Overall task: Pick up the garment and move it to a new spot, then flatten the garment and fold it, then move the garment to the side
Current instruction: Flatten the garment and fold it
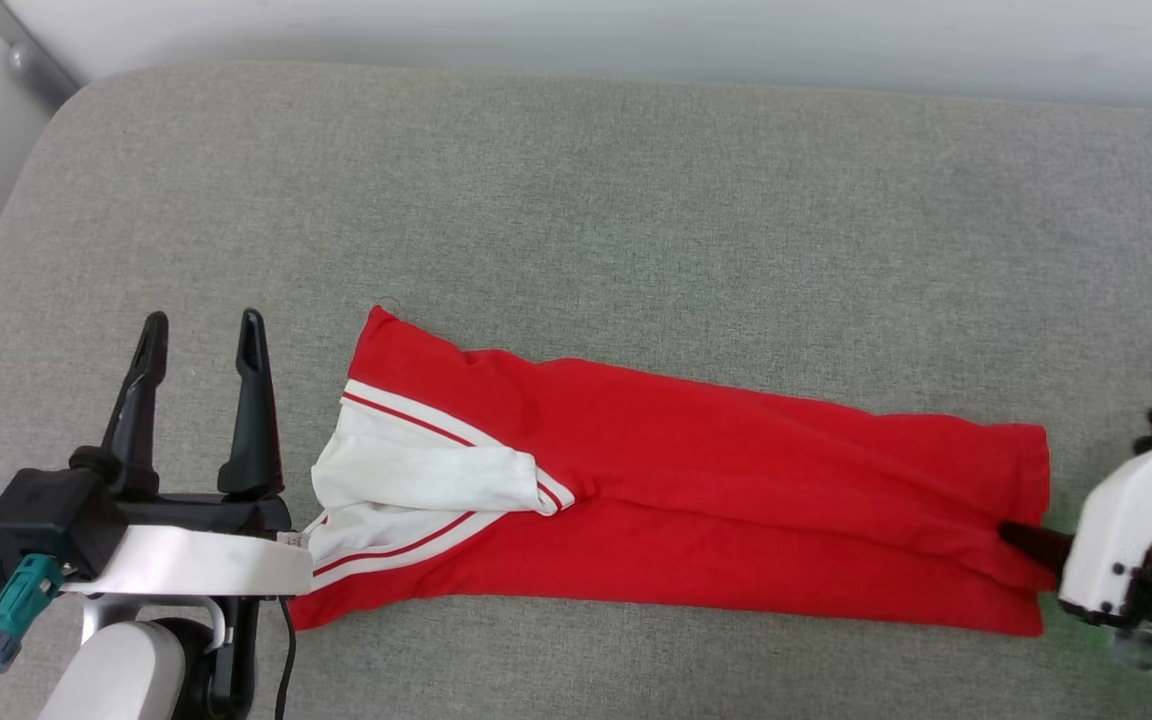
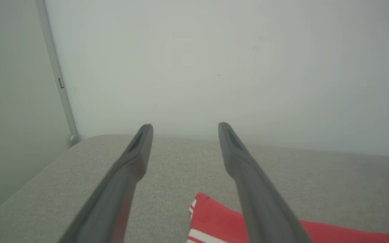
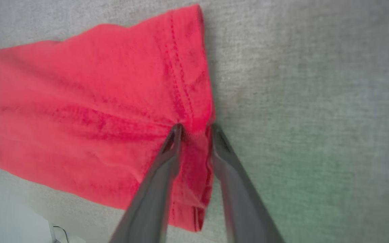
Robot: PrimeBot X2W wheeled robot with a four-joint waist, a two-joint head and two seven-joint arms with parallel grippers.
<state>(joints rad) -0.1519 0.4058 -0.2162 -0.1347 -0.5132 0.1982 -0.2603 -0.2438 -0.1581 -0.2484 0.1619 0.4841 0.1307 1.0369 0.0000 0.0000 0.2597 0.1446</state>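
Garment (image 1: 736, 480) is folded lengthwise into a long red strip on the grey fabric pad (image 1: 576, 200). It lies nearer the pad's near edge than its far edge and slants slightly toward the near right. The white sleeve (image 1: 416, 470) and striped-trim end point to the pad's left side, the hem to its right. Right gripper (image 1: 1021, 542) is at the hem end. In the wrist view its fingertips (image 3: 178, 130) sit either side of the stitched hem, with red fabric bunched between them and creases running out from the pinch, so it reads as clamped on the garment (image 3: 79, 111). Left gripper (image 1: 203, 320) has its jaws wide apart with nothing between them. It sits just beside the sleeve end, fingers pointing at the far edge and the pale wall (image 1: 636, 30) behind. A metal rail (image 1: 31, 60) runs down to the pad's far left corner. A teal connector (image 1: 21, 590) with a black cable hangs off the left wrist near the garment's near left corner.
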